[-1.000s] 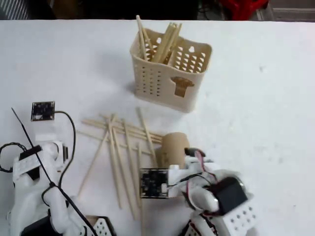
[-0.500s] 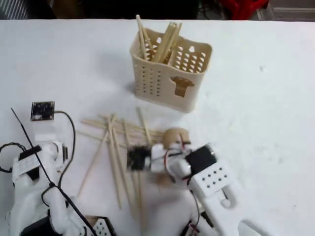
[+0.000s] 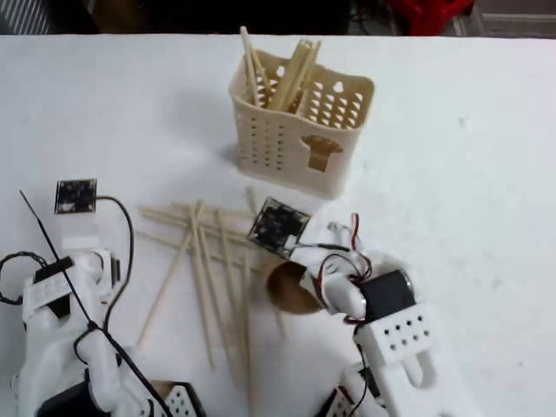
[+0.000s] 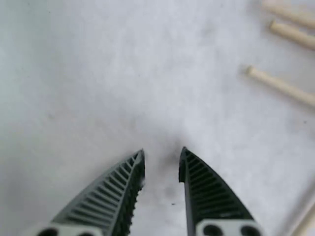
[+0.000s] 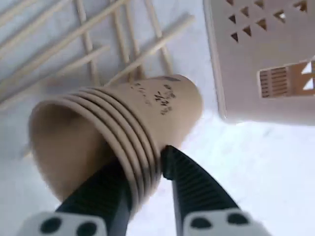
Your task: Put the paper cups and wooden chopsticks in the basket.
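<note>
A stack of brown paper cups (image 5: 113,130) lies on its side in my right gripper (image 5: 142,167), which is shut on the stack's rim; from above the cups (image 3: 291,287) hang beside the arm, mouth toward the near edge. The cream perforated basket (image 3: 300,122) stands at the back with several wooden chopsticks (image 3: 282,69) upright in it; its wall (image 5: 261,54) is close ahead of the cups. More chopsticks (image 3: 208,269) lie scattered on the white table, and their ends (image 4: 285,86) reach toward my left gripper (image 4: 161,157), which hovers slightly open over bare table at the near left.
The left arm's white body (image 3: 61,347) and its black cable (image 3: 87,321) occupy the near-left corner. A small black circuit board (image 3: 76,195) is mounted on the left arm. Open white surface extends right of the basket.
The right arm has lifted and turned the cup stack off the table, swinging toward the basket; the cups' mouth now faces the near edge. The left arm has stayed still.
</note>
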Motion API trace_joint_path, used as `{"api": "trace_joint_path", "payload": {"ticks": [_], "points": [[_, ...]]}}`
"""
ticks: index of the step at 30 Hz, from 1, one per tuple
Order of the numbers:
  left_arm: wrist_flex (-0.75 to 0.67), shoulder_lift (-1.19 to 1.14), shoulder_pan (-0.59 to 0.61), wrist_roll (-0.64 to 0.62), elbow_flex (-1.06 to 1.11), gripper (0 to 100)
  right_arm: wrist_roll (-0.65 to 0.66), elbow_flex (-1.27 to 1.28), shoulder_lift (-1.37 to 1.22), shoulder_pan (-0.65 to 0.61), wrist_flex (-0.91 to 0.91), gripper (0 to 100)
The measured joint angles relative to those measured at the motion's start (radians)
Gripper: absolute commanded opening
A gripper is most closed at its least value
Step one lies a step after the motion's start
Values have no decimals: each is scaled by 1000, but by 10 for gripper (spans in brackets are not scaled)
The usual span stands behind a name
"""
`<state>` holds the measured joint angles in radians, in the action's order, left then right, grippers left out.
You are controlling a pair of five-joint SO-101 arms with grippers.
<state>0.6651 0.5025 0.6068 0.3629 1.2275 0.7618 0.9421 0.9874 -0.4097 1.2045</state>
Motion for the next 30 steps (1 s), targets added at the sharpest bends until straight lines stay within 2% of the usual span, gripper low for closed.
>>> {"api": "trace_joint_path", "payload": {"ticks": [4, 8, 13, 15, 22, 26, 30], "points": [[0, 0, 0, 0, 0, 129, -124, -160, 55, 49, 147, 17], [0, 0, 0, 0, 0, 129, -241, -390, 95, 46, 276, 17], [0, 0, 0, 0, 0, 129, -361, -624, 103, 58, 307, 17], [0, 0, 0, 0, 0, 129, -394, -689, 104, 60, 281, 17], [0, 0, 0, 0, 0, 129, -476, -760, 69, 250, 29, 16], [0, 0, 0, 0, 0, 129, -517, -790, -127, 292, -74, 16], [0, 0, 0, 0, 0, 129, -562, -882, -358, 295, -101, 16]]}}
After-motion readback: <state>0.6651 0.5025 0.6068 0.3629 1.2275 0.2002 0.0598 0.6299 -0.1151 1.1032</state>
